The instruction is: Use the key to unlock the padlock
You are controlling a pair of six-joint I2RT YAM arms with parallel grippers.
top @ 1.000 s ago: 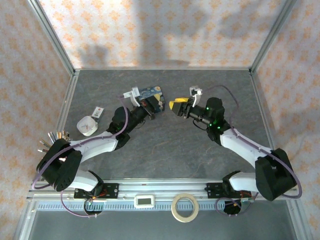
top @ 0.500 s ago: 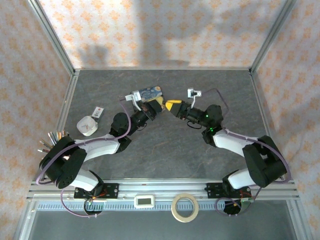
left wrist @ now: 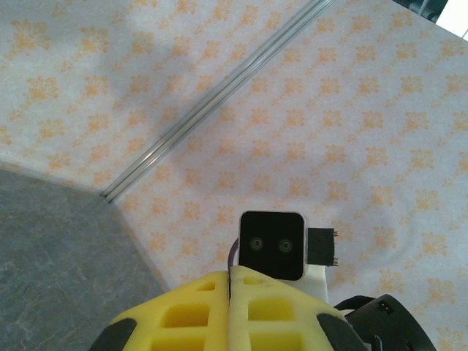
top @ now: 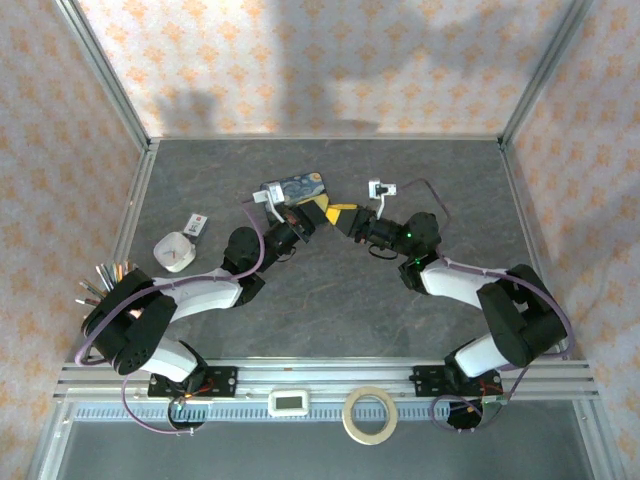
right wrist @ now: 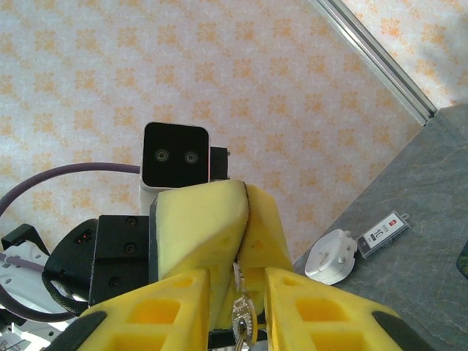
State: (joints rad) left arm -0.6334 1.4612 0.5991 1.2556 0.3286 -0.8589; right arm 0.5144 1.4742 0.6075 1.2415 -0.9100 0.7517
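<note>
Hanging between right tool's point(right wrist: 240, 284) yellow fingers point(right wrist: 164, 311) is a silvery key point(right wrist: 242, 326).

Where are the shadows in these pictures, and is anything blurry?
Top external: soft grey shadows blotch the back wall; the table is evenly lit. Left wrist: the left hand is sharp, wall faintly shaded. Right wrist: the silvery metal piece between the fingers of the right hand looks soft.

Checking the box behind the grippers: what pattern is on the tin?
The tin is blue with yellow starry swirls; best in top view.
</note>
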